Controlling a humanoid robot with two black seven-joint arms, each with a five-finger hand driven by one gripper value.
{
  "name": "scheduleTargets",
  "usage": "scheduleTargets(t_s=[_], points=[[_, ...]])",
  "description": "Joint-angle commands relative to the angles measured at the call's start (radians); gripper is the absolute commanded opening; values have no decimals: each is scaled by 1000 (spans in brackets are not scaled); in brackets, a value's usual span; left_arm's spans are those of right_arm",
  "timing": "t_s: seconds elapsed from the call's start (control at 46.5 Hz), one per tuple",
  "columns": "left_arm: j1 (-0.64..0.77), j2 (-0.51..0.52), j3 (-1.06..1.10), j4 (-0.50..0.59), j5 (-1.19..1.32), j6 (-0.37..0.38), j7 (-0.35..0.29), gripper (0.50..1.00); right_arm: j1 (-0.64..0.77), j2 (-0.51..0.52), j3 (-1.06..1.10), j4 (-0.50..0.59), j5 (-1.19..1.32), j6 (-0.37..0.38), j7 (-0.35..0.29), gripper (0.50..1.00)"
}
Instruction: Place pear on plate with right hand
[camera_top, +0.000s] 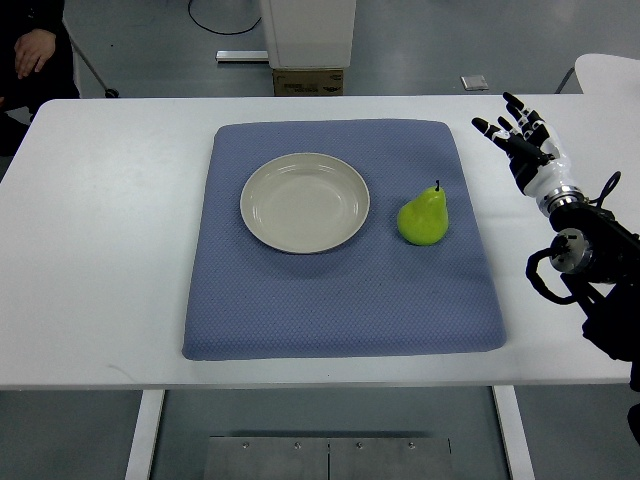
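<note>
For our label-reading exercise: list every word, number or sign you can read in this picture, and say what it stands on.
No text can be read.
The cardboard box beyond the table: no legible print.
The plate, pear, blue mat and right hand: no lettering visible.

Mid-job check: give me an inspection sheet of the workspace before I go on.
Surface: white table under a blue mat.
Job's things: green pear upright on the mat, right of the empty plate, apart from it.
Clutter: nothing seen.
Hands: right hand open above the table's right edge, holding nothing; left not in view.
Cables: black loops at the right arm's wrist.
Surroundings: person's hand top left; cardboard box behind the table.
</note>
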Motion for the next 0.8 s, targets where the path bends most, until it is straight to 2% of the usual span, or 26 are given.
scheduleTargets(t_s=[0.0, 0.172, 0.301, 0.645, 0.774], points=[[0, 0, 1, 0, 0, 0, -1, 1000, -1, -11, 0, 2, 0, 14, 5, 1000], [0, 0, 0, 0, 0, 0, -1, 1000, -14, -47, -2, 15, 0, 31, 17, 1000], [0, 0, 0, 0, 0, 0, -1, 1000, -29, -65, -8, 25, -2, 67, 51, 1000], [0, 0, 1, 0, 0, 0, -1, 1000, -57, -205, -244, 163, -2, 70, 241, 1000], [0, 0, 0, 0, 0, 0, -1, 1000, -55, -235, -318, 190, -8, 70, 287, 1000]])
